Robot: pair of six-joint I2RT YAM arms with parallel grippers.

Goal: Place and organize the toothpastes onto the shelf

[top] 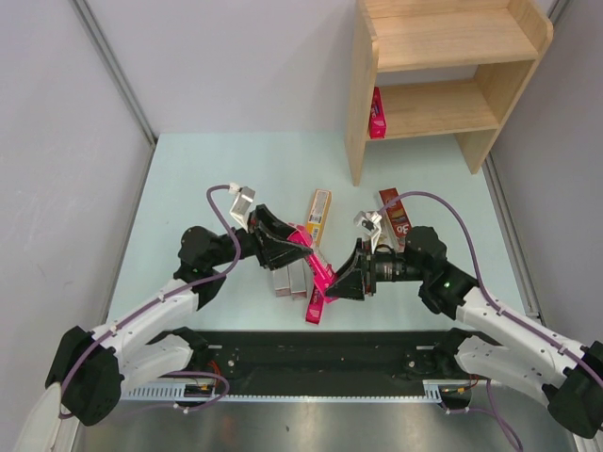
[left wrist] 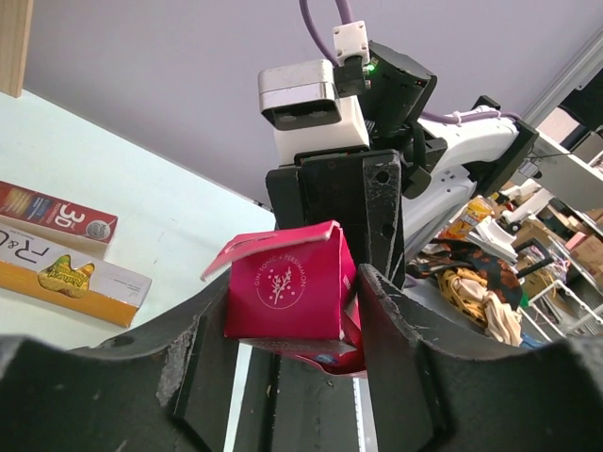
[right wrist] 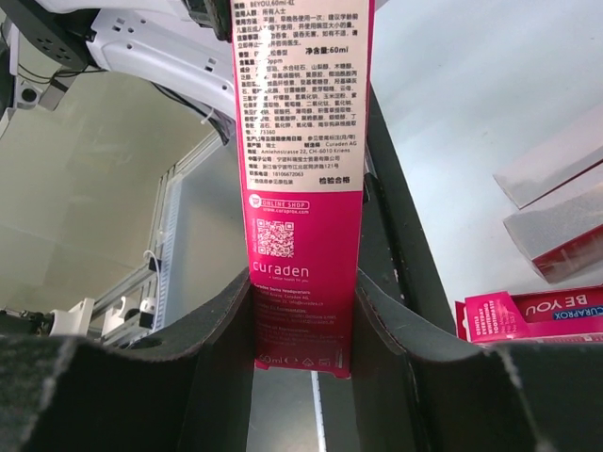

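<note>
A magenta-pink toothpaste carton (top: 318, 262) hangs above the table between both grippers. My left gripper (top: 294, 243) is shut on its upper end, whose open flap shows in the left wrist view (left wrist: 283, 282). My right gripper (top: 345, 274) is shut on its lower end, the printed face showing in the right wrist view (right wrist: 301, 169). A second pink carton (top: 316, 303) lies below on the table. Two silver-grey cartons (top: 287, 279), an orange-yellow one (top: 319, 215) and a dark red one (top: 394, 217) lie flat. One pink carton (top: 377, 114) stands on the wooden shelf's (top: 443, 40) lower board.
The shelf stands at the table's far right corner. Its upper board holds nothing visible. Grey walls close in left and right. The black base rail (top: 311, 353) runs along the near edge. The loose cartons cluster mid-table between the arms.
</note>
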